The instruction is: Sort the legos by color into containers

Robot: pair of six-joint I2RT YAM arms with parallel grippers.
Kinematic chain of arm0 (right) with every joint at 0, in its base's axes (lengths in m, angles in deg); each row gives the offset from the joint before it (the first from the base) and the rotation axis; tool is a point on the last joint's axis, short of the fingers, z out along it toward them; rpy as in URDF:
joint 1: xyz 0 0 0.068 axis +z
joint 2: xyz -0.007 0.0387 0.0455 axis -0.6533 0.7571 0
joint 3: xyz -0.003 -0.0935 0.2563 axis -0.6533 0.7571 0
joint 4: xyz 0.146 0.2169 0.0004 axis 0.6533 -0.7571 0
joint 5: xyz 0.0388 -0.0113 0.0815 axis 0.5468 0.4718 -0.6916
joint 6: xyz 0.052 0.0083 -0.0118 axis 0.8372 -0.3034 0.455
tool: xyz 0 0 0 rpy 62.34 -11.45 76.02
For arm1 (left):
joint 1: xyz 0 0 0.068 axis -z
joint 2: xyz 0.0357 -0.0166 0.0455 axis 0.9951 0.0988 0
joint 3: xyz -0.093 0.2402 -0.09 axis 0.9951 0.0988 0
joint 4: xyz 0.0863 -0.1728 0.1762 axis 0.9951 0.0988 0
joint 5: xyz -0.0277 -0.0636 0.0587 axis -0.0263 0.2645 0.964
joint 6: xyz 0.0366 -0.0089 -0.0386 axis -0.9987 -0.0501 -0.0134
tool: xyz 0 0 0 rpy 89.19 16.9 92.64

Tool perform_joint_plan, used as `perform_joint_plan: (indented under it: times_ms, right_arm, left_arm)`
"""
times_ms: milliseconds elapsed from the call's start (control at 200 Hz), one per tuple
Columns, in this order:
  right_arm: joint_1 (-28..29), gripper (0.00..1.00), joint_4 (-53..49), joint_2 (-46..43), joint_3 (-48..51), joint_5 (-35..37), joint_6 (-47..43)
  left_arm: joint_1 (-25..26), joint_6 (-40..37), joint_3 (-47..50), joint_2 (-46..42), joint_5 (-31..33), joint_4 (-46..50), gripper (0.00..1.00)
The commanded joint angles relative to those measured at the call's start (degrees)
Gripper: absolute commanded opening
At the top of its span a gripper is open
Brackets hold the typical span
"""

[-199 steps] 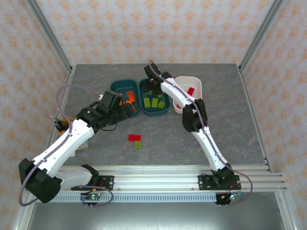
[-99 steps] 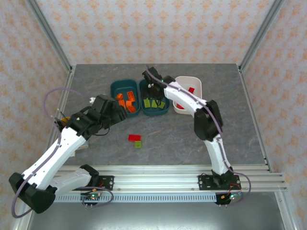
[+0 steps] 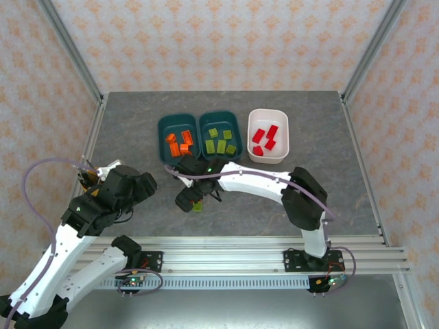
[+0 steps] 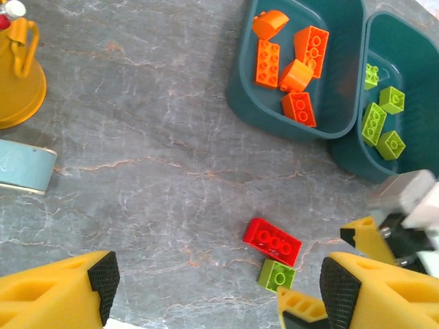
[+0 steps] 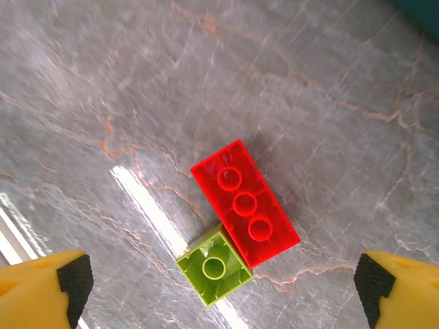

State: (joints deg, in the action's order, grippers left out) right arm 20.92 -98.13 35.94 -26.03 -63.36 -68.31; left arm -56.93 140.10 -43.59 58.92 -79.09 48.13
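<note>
Yellow cup [image 4: 17,82] just beside a pale blue object [image 4: 24,168] on a grey, marble-veined tabletop [image 4: 137,137]

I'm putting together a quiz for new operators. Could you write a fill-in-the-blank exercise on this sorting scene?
The left dark teal plastic bin holds only ____ bricks.
The white plastic bin holds only ____ bricks.
The small square plastic brick touching the oblong red plastic brick is ____.
The right end effector above them has its jaws ____.
Missing words: orange; red; yellow-green; open.
</note>
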Motion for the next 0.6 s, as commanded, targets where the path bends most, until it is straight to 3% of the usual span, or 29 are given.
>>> perform_joint_plan:
  times_ms: [0,270,596]
  right_arm:
    - [0.4,0.99,-2.9,3.5,-2.9,3.0,-2.9]
    - [0.6,0.95,-6.3,11.7,-10.7,7.8,-1.9]
    - [0.0,0.7,-9.8,16.6,-15.7,8.4,-0.4]
  left_arm:
    - [0.4,1.6,0.7,-0.2,1.8,1.8,0.8]
    - [0.5,2.0,1.1,0.5,0.8,0.1,0.8]
    - [0.4,2.0,1.4,0.1,0.2,-0.1,0.8]
